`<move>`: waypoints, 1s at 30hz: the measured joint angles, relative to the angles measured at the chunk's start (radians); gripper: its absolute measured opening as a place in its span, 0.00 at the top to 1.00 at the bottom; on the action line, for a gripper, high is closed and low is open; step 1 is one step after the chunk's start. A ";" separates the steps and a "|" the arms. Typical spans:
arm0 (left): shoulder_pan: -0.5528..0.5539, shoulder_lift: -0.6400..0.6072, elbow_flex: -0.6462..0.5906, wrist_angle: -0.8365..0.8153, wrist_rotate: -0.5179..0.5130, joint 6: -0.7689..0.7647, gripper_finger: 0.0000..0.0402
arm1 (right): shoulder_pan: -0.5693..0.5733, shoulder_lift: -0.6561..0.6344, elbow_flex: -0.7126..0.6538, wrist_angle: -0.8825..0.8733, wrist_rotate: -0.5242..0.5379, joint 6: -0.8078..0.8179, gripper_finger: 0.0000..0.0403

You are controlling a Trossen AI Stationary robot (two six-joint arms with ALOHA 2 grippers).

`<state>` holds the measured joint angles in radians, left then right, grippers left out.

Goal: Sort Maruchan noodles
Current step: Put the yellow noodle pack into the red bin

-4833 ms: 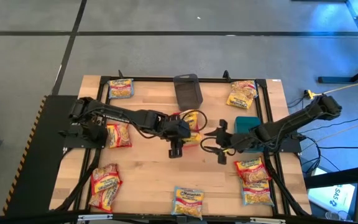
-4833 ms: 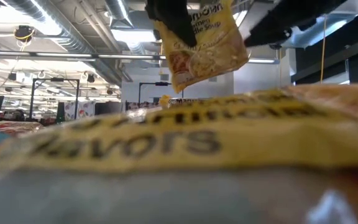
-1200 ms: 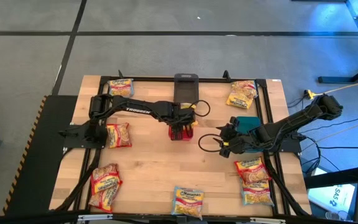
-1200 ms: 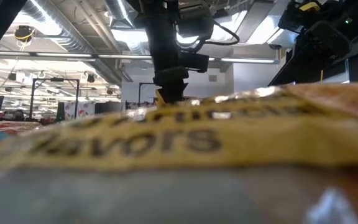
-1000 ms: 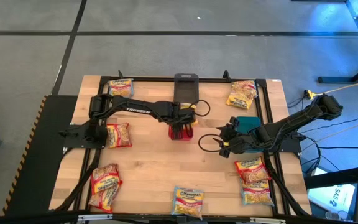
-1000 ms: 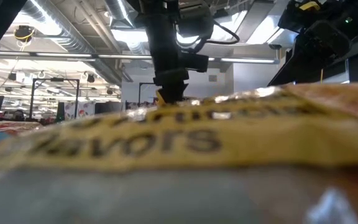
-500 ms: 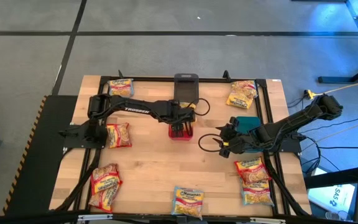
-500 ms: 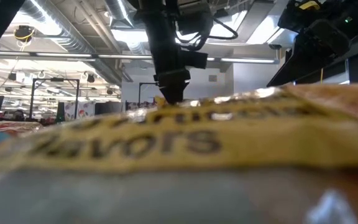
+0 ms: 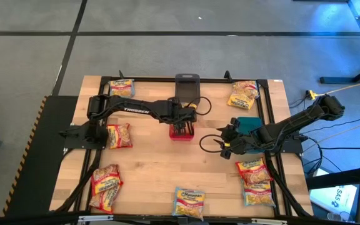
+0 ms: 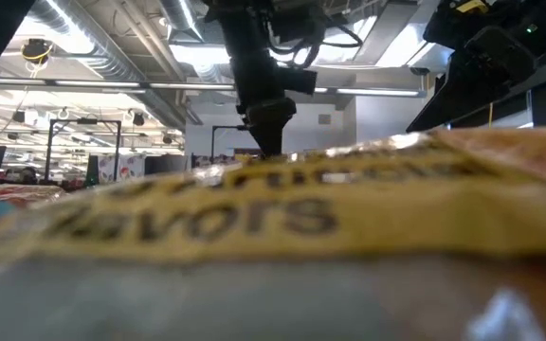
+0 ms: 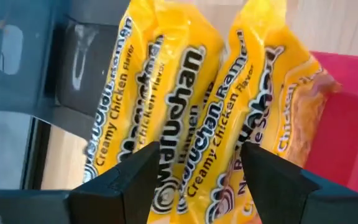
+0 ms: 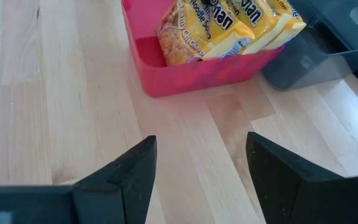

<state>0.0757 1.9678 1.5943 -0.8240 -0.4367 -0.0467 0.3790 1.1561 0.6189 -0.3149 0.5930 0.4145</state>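
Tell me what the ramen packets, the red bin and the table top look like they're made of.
Creamy Chicken ramen packets: thin glossy plastic film, judging by the creases and shiny highlights on the print.
Red bin: probably moulded plastic, with smooth, evenly coloured walls and rounded edges.
Table top: light wood, likely sealed, showing plank seams and grain.

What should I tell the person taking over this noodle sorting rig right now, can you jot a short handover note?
Left gripper: open, over the small red plastic bin mid-table, empty.
Right gripper: open, empty, waiting right of that bin.
Done: yellow crinkly Creamy Chicken ramen packets stand in the red bin.
Left: loose packets at the table's edges, such as the front one. The grey bin looks empty; the teal bin is mostly hidden.
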 joint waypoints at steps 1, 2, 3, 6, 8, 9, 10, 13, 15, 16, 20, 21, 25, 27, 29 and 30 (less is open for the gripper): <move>-0.002 0.000 0.009 -0.016 0.001 -0.001 0.45 | 0.000 0.000 0.000 0.000 0.000 0.000 0.47; -0.003 0.000 0.017 -0.024 0.002 -0.004 0.44 | 0.000 0.000 0.000 0.000 0.000 0.000 0.47; -0.007 0.000 0.025 -0.024 0.002 -0.005 0.44 | 0.000 0.000 0.000 0.000 0.000 0.000 0.47; -0.017 0.000 0.039 -0.044 0.006 -0.005 0.44 | 0.000 0.000 0.000 0.000 0.000 0.000 0.47; -0.025 -0.004 0.056 -0.078 0.008 -0.006 0.44 | 0.000 0.000 0.000 0.000 0.000 0.000 0.47; -0.030 -0.007 0.064 -0.084 0.008 -0.007 0.44 | 0.000 0.000 0.000 0.000 -0.001 0.000 0.47; -0.034 -0.009 0.070 -0.084 0.008 -0.012 0.44 | 0.000 0.000 0.000 -0.001 -0.001 0.000 0.47; -0.048 -0.027 0.074 -0.107 0.012 -0.032 0.44 | 0.000 0.000 0.000 -0.001 -0.001 0.000 0.47; -0.058 -0.045 0.076 -0.103 0.009 -0.047 0.44 | 0.000 0.000 0.000 -0.001 -0.001 0.000 0.47; -0.062 -0.058 0.070 -0.111 0.013 -0.055 0.44 | 0.000 0.000 0.000 0.000 -0.001 0.000 0.47; -0.083 -0.091 0.048 -0.110 0.044 -0.077 0.44 | 0.000 0.000 0.000 0.002 -0.002 0.000 0.47; -0.088 -0.100 0.039 -0.115 0.058 -0.077 0.44 | 0.000 0.002 0.000 0.006 -0.001 0.000 0.47; -0.094 -0.150 -0.040 -0.063 0.139 -0.057 0.44 | 0.000 0.014 0.001 0.015 -0.001 0.000 0.47; -0.078 -0.198 -0.115 0.030 0.180 -0.056 0.44 | 0.000 0.025 0.001 0.011 -0.002 0.000 0.47; -0.056 -0.270 -0.212 0.136 0.224 -0.052 0.44 | 0.000 0.043 0.002 0.031 -0.002 0.000 0.47; -0.044 -0.311 -0.264 0.224 0.257 -0.044 0.44 | 0.000 0.051 0.002 0.030 -0.004 -0.001 0.47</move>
<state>0.0314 1.6567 1.3298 -0.5997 -0.1797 -0.0910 0.3790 1.2068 0.6205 -0.2849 0.5887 0.4135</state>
